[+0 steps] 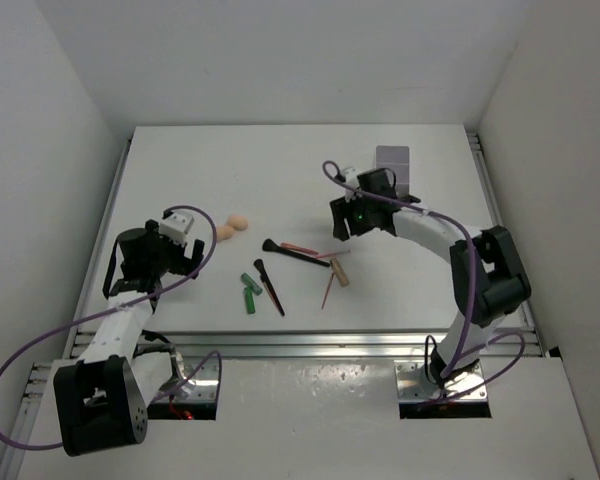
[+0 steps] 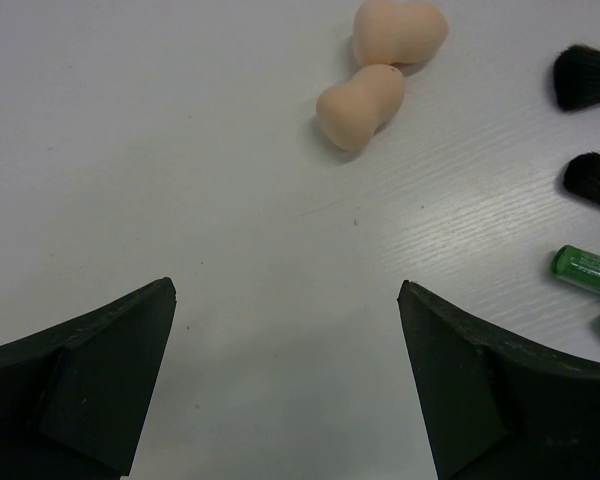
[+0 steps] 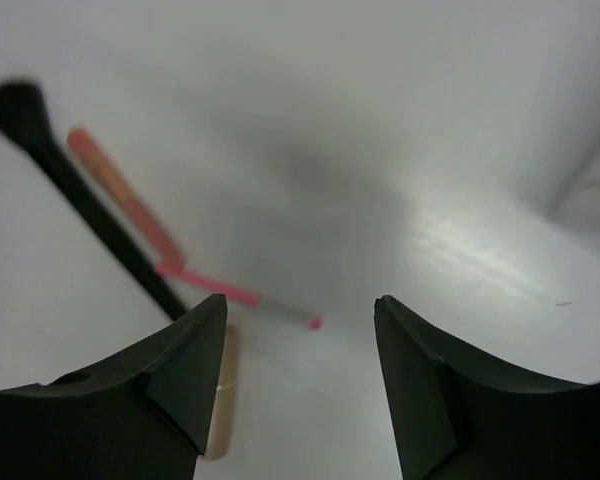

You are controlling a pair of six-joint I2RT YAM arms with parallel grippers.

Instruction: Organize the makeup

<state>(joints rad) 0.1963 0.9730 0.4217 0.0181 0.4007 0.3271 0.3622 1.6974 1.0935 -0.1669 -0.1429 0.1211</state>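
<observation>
Left gripper (image 2: 285,290): jaws wide apart, holding nothing. Two peach sponges (image 2: 380,80) lie touching each other at its 1 o'clock. Right gripper (image 3: 300,302): jaws wide apart, empty. Black-handled brush (image 3: 92,208) and pink pencils (image 3: 120,191) lie at its 10 o'clock.

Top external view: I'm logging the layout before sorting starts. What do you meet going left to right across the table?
In order: left tool → two peach sponges → green tube → tan tube → box. The brushes, pink pencils and right tool overlap others sideways, so they are left out.
</observation>
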